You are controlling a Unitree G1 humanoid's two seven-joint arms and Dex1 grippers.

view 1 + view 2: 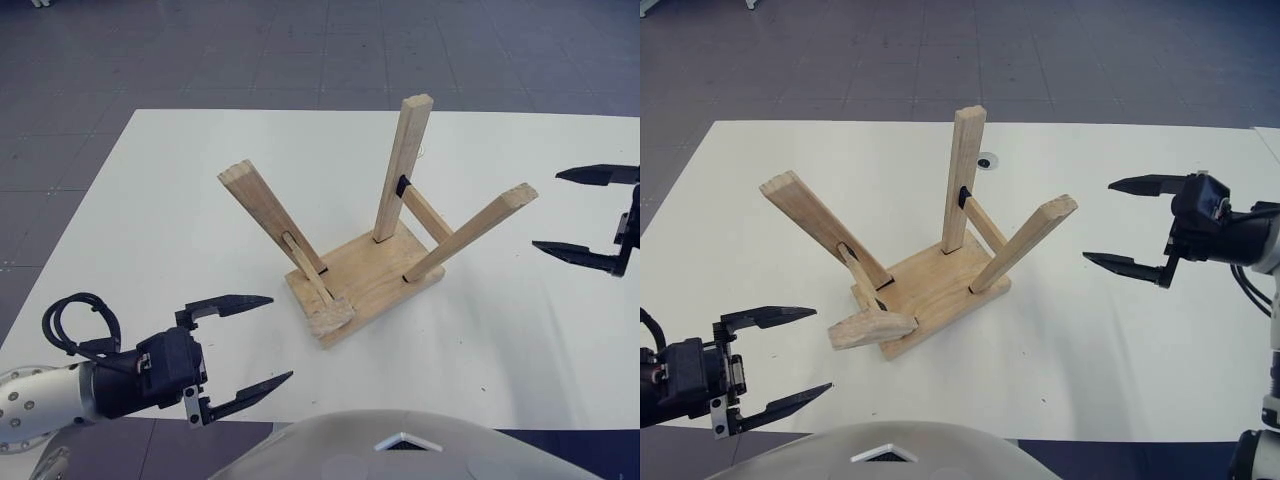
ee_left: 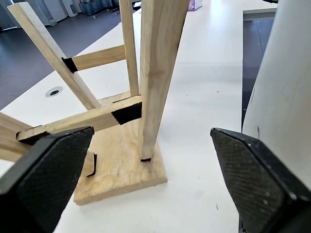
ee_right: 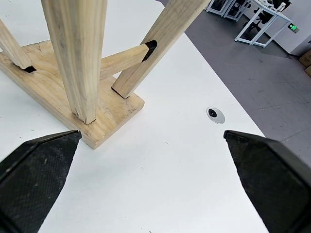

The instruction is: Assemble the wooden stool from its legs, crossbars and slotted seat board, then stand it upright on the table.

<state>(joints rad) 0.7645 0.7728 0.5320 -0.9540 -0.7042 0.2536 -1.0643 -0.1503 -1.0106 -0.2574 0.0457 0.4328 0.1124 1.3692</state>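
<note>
Stool [image 1: 365, 275] upside down at the middle of the table [image 1: 180, 200], legs up, looks assembled; left gripper [image 1: 282, 337] at table's near-left, right gripper [image 1: 1098, 221] at table's right, both gaping, empty. Next I'd grip and flip it upright

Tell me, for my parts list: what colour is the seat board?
Seat board: pale natural wood; best in left eye view.

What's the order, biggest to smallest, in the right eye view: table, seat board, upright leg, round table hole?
1. table
2. seat board
3. upright leg
4. round hole
Though partly covered, the board looks larger than the leg.
</note>
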